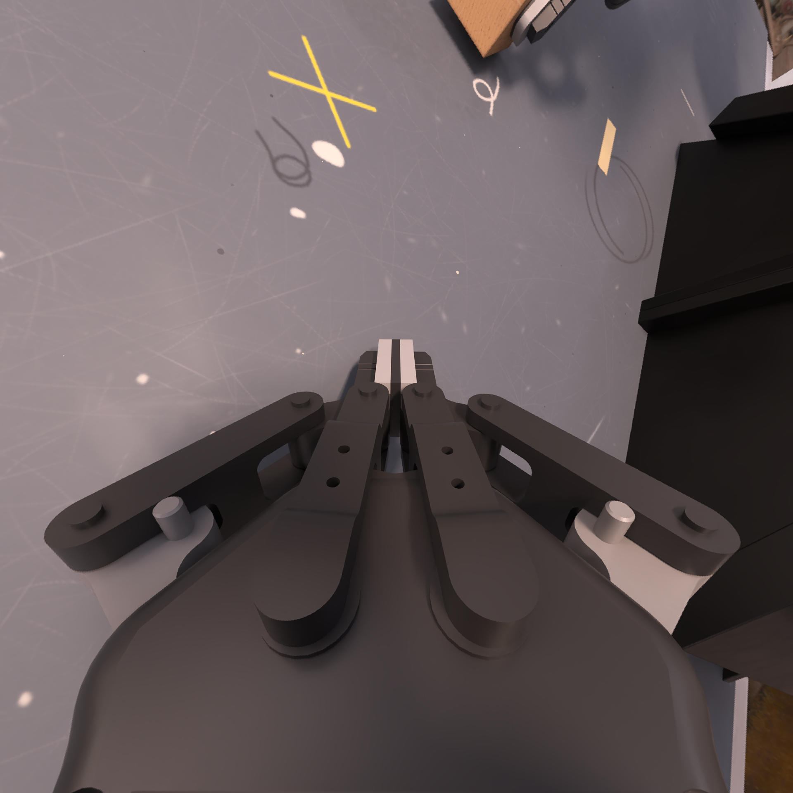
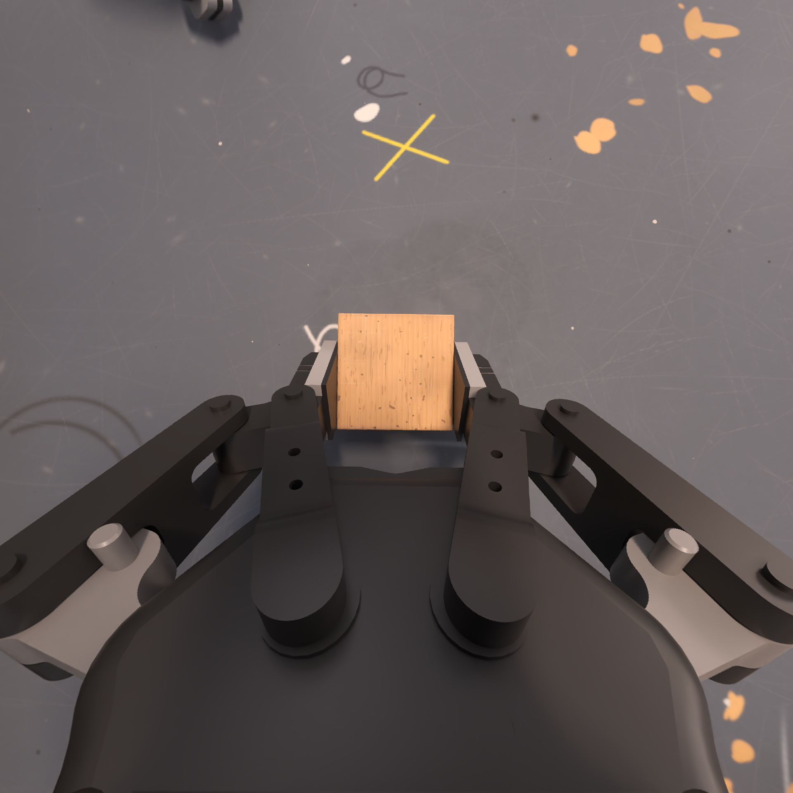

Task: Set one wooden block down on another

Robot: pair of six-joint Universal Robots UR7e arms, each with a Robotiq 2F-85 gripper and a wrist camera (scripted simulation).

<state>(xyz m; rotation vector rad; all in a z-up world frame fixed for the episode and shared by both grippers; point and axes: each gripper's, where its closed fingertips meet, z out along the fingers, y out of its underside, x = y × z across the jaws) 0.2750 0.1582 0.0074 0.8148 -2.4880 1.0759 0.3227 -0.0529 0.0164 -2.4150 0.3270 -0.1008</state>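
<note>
right gripper: clamped on the wooden block, one pad pressed to each side face, block square between the fingers with its pale grained face toward the camera.
wooden block: held above the grey table; whether it touches the surface cannot be told.
beyond the block: a yellow cross at 12 o'clock, a white blot just past it at 11, orange paint splashes at 1 to 2 o'clock.
left gripper: pressed together with nothing between the pale pads, poised over bare table.
black box: at 3 o'clock of the left gripper, near the table edge.
tan tape strip: at 1 o'clock, touching a pencilled ring.
far field, left wrist view: the yellow cross at 11 o'clock; the block at the top edge near 12 to 1, with a finger of the right gripper against its side.
second block: cannot tell where; only one shows.
</note>
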